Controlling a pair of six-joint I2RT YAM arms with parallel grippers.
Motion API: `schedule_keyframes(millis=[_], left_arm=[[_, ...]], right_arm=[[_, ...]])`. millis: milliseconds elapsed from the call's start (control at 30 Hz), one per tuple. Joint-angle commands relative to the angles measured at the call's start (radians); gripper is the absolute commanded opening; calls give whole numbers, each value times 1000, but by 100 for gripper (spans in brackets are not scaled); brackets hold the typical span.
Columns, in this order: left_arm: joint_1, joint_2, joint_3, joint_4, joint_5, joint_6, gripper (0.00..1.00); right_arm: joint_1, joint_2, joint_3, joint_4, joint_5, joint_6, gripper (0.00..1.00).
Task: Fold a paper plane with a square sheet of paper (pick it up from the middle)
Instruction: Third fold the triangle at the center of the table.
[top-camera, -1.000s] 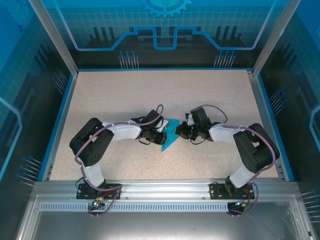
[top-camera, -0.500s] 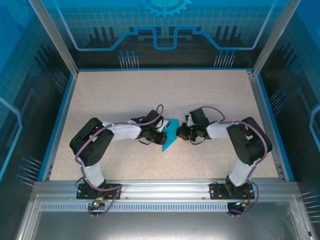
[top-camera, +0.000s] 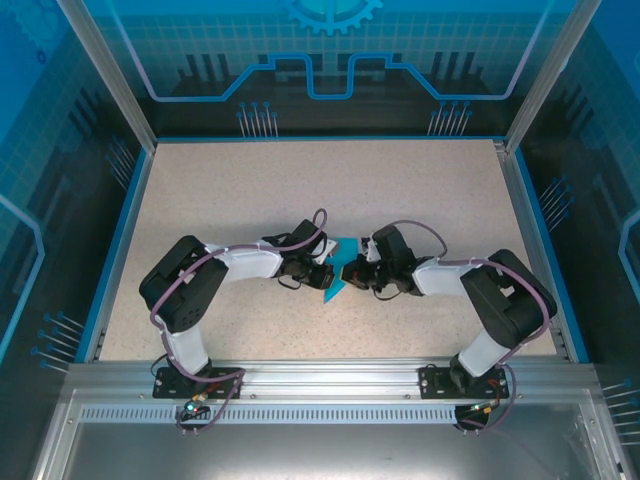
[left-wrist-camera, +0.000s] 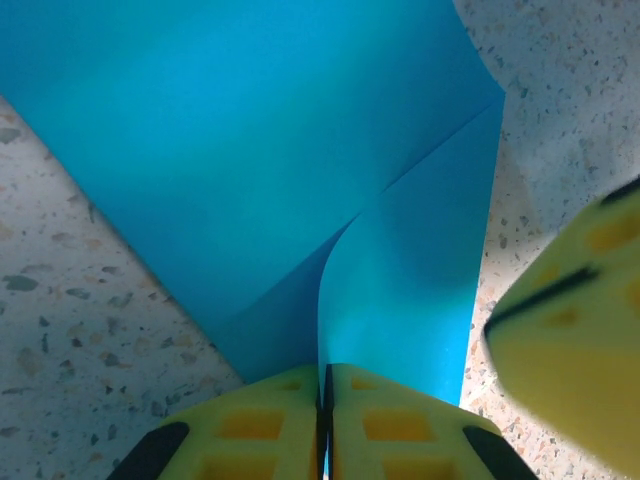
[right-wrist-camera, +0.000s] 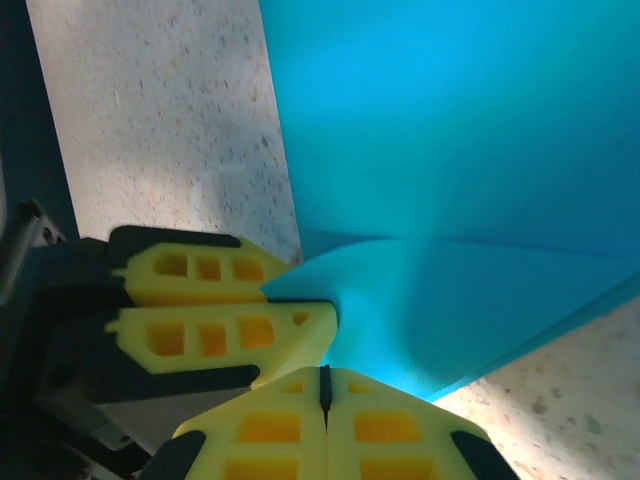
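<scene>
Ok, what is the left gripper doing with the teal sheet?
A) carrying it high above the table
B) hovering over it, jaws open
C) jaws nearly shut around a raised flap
C: the left gripper has its jaws nearly shut around a curled-up flap of the square sheet of paper.

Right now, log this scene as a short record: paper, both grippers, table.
paper: teal-blue sheet, partly folded, one flap raised, lying mid-table between the arms
left: left gripper nearly shut around the sheet's raised flap
right: right gripper shut, tips at the sheet's edge; whether it pinches paper is unclear
surface: speckled beige table, blue-rimmed
</scene>
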Motion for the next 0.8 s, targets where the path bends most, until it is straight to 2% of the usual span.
schedule_keyframes(millis=[0,300,400,667,767], left_arm=[[2,53,-28,-36,-7,13,11],[2,60,-28,-44,-10,22,11],[3,64,-28,-46,-13,24,11],[2,61,-31,-50,-15,28,11],[2,60,-32,-49,-13,31,11]], right_arm=[[30,33,-3,72,19,50,5],[45,89,-45,77,73,47,5],[45,111,-50,101,55,45,5],[81,-9,-72,94,73,57,6],[111,-11,-70,112,74,73,6]])
